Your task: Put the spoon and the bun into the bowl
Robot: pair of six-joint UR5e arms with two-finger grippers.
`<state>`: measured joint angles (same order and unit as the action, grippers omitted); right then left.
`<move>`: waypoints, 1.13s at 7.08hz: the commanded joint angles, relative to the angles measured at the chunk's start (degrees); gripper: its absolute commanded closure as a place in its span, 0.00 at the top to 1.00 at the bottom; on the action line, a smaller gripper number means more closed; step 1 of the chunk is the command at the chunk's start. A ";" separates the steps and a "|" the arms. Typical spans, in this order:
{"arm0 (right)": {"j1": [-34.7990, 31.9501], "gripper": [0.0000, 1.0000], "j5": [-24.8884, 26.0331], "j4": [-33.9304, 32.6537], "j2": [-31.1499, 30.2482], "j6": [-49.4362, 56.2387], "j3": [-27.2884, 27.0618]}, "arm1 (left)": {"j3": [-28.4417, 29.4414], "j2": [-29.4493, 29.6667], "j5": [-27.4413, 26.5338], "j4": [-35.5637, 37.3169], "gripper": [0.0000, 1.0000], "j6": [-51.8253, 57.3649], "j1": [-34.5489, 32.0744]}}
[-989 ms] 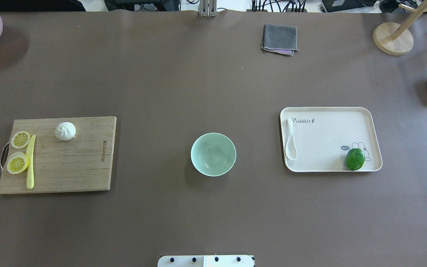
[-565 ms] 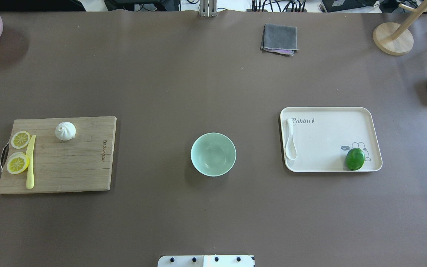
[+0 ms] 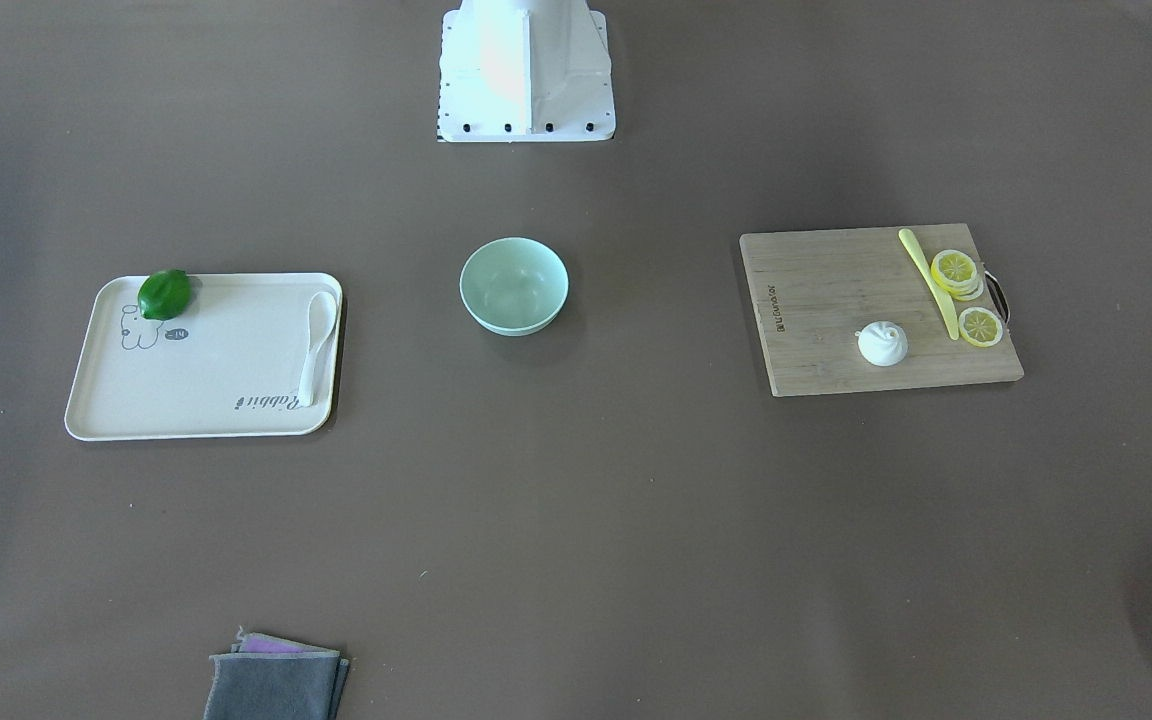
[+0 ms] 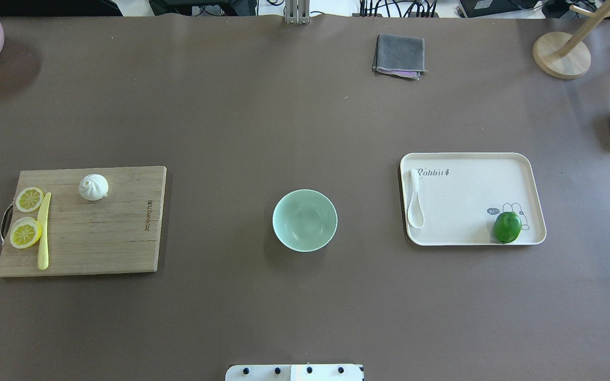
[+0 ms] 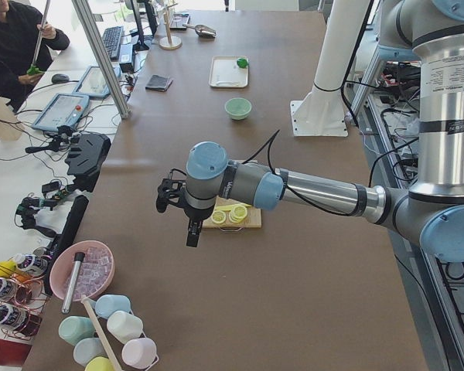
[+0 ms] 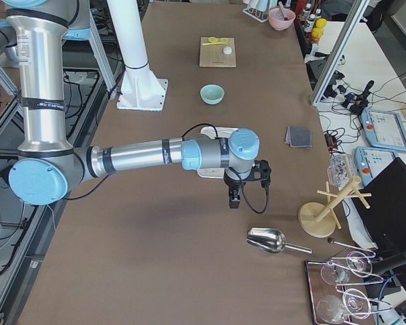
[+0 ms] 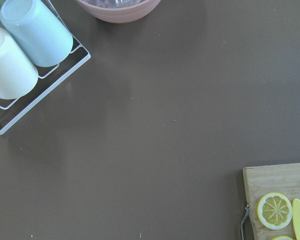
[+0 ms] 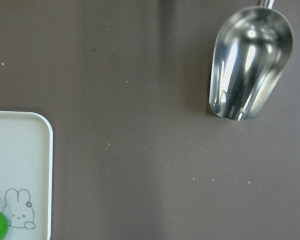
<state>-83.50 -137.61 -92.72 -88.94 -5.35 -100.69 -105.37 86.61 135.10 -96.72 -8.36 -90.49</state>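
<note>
The bowl (image 4: 305, 220) is sitting upright in the middle of the table (image 4: 262, 121), with nothing showing inside it. The spoon (image 4: 415, 203) is lying along the edge of the tray (image 4: 469, 156) nearest the bowl, scoop end toward the robot. Its handle tip is resting just beside the printed word "Rabbit". A small drawn rabbit with a "hi~" speech bubble is showing in the tray's opposite near corner. The lime (image 4: 507, 227) is sitting partly over that drawing.

The bun (image 4: 93, 187) is resting on the board (image 4: 104, 243), well apart from the bowl on its other side. A brand mark is burned into the board's edge facing the bowl, but its letters are too small to read surely. At least three lemon slices (image 4: 29, 199) are lying at the board's handle end, with the knife (image 4: 44, 230) touching them.

The left claw (image 5: 192, 234) is hanging above bare table beyond the board's handle end. The right claw (image 6: 234, 200) is hanging past the tray, near the scoop (image 8: 250, 65). Both are showing only in the side views, so I cannot tell whether either is released or clenched. A folded cloth (image 4: 399, 55) is lying at the table's far side.
</note>
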 commanded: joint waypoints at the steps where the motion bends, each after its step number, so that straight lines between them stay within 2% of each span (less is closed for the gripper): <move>1: 5.34 1.00 1.02 3.32 2.89 -0.62 -0.30 | -0.01 1.72 3.67 -0.40 0.98 0.01 0.23; 2: 7.28 1.00 -0.28 7.60 2.98 -3.85 -0.65 | 1.55 3.72 3.68 -0.58 0.98 0.27 0.75; 3: 11.99 1.00 -0.38 9.38 5.77 -12.06 -0.74 | 2.44 5.92 3.68 -0.93 0.98 0.44 1.11; 4: 16.74 1.00 2.49 9.57 9.19 -20.93 0.30 | 2.79 6.11 3.25 -0.93 0.98 0.18 4.76; 6: 22.30 1.00 5.06 16.23 9.66 -33.33 0.31 | 2.19 6.12 3.51 -3.81 0.98 -3.99 8.11; 8: 26.00 1.00 6.29 18.97 9.66 -41.47 -0.03 | 2.62 1.93 2.72 -20.53 0.98 -20.05 17.23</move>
<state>-60.07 -132.08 -75.62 -79.36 -41.52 -100.55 -102.95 91.20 138.23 -107.95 -19.78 -78.67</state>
